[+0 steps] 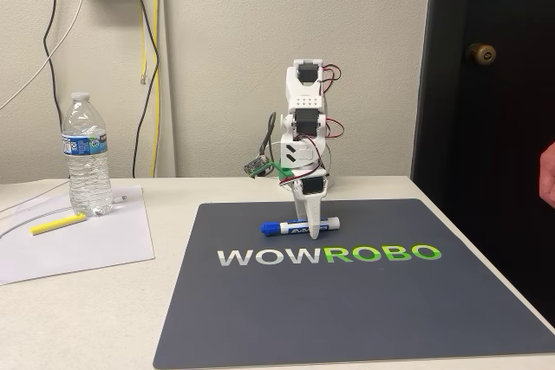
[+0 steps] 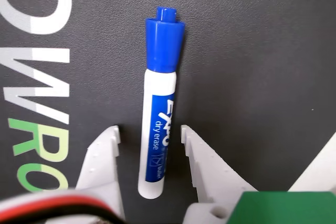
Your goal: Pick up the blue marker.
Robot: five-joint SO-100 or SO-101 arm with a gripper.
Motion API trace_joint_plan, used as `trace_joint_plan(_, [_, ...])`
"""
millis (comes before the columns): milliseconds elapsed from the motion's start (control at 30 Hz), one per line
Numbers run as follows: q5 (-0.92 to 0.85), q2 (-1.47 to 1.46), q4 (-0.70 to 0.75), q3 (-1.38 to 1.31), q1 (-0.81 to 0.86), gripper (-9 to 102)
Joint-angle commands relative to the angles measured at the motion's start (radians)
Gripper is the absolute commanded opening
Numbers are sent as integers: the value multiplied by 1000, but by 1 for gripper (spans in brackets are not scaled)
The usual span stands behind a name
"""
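The blue marker (image 1: 282, 229) lies flat on the dark mat (image 1: 347, 309), its blue cap pointing left in the fixed view. In the wrist view the blue marker (image 2: 160, 114) has a white barrel, a blue label and its cap pointing up. My white gripper (image 1: 309, 231) points straight down over the marker's right half. In the wrist view my gripper (image 2: 149, 130) is open and straddles the barrel's lower half. The left finger (image 2: 102, 153) stands clearly apart from it. The right finger (image 2: 202, 156) is very close to it.
A water bottle (image 1: 88, 155) stands on a white sheet of paper (image 1: 78, 244) at the left, with a thin yellow stick (image 1: 58, 224) beside it. Cables hang on the wall behind. A dark door (image 1: 486, 84) and part of a person's hand (image 1: 547, 175) are at the right.
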Motion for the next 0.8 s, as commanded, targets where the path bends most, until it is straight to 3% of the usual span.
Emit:
trace_joint_plan(0, [12, 0, -3, -12, -11, 18])
trace_joint_plan(767, [20, 5, -21, -9, 0, 6])
